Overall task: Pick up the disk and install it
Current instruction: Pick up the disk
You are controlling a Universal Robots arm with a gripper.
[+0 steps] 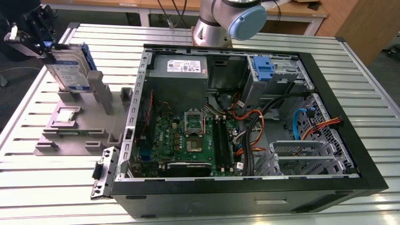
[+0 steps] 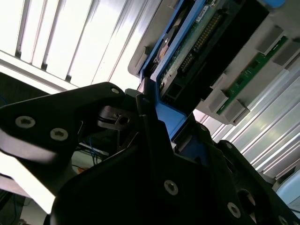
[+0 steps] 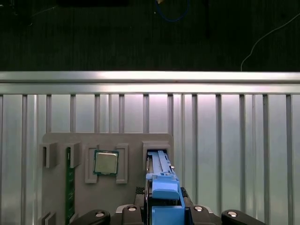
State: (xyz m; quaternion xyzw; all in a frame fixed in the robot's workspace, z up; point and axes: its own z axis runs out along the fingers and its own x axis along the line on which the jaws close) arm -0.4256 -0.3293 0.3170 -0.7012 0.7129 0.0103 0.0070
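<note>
Slatted metal table (image 1: 37,187): gripper (image 1: 48,46) sits directly above and clamped on the disk (image 1: 67,72), which stands long axis upright in grey fixture (image 1: 81,136) at the exterior view's left, open computer case (image 1: 250,202) to its right.

The exterior view looks down from far away; both wrist views (very close) share the disk (image 3: 161,188) (image 2: 197,43).
</note>
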